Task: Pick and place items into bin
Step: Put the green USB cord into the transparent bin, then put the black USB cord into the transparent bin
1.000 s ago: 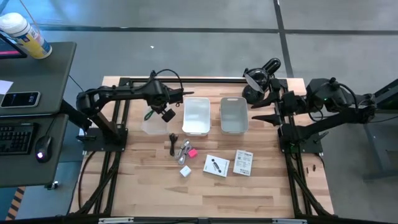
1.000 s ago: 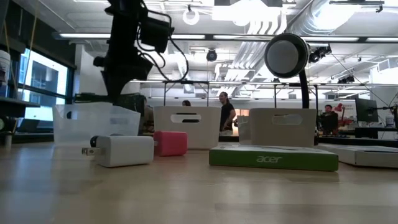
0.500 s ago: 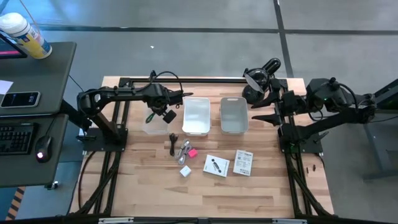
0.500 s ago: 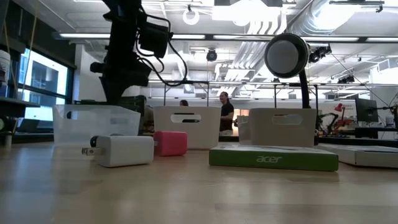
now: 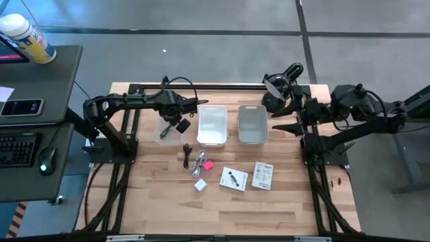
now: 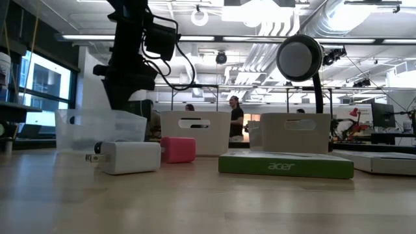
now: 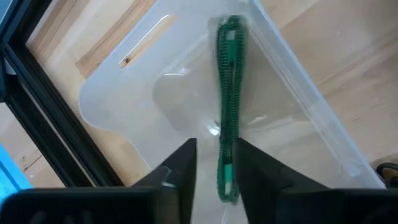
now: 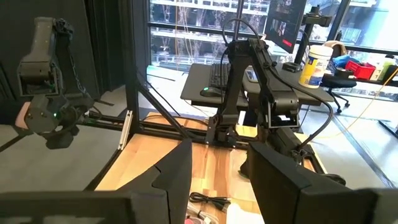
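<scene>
**Green cable lies in the clear bin**

From above, you see your left gripper (image 5: 176,121) over the clear bin (image 5: 163,136), with the green cable (image 5: 163,132) inside it. The right gripper (image 5: 285,111) waits beyond the bins, far from the clear bin.

Through the left wrist camera, the fingers (image 7: 180,167) are parted, the cable (image 7: 227,112) loose between them on the bin floor (image 7: 161,106).

Through the right wrist camera, its fingers (image 8: 177,168) stand spread, empty.

Clear glossy plastic bin (image 7: 298,112), ribbed green cable (image 7: 227,112), pale matt wood table (image 5: 161,202)
</scene>
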### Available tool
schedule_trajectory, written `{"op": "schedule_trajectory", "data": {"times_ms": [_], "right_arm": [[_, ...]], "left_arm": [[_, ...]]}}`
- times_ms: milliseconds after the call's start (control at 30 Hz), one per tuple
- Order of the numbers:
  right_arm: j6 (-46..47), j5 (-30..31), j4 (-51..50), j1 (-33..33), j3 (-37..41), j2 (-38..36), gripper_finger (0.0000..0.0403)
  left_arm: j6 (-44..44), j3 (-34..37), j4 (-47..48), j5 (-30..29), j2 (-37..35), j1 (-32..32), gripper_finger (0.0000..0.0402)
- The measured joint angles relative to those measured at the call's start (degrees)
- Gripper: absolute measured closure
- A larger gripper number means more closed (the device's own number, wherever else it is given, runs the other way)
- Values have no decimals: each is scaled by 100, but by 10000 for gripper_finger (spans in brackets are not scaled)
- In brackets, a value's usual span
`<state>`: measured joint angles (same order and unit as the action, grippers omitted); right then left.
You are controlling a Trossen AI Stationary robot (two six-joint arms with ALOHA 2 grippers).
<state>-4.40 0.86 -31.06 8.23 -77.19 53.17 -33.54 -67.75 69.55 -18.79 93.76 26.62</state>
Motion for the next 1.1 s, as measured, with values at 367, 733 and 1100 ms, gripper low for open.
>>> {"op": "schedule_trajectory", "data": {"times_ms": [367,733,1100], "right_arm": [[40,2,1,0,0,0,258],[49,2,1,1,0,0,258],[46,3,-109,1,0,0,258]], "left_arm": [[9,0,-3,15,0,-1,209],[479,-246,18,209,0,-150,214],[1656,-1338,88,238,-42,-1005,223]]}}
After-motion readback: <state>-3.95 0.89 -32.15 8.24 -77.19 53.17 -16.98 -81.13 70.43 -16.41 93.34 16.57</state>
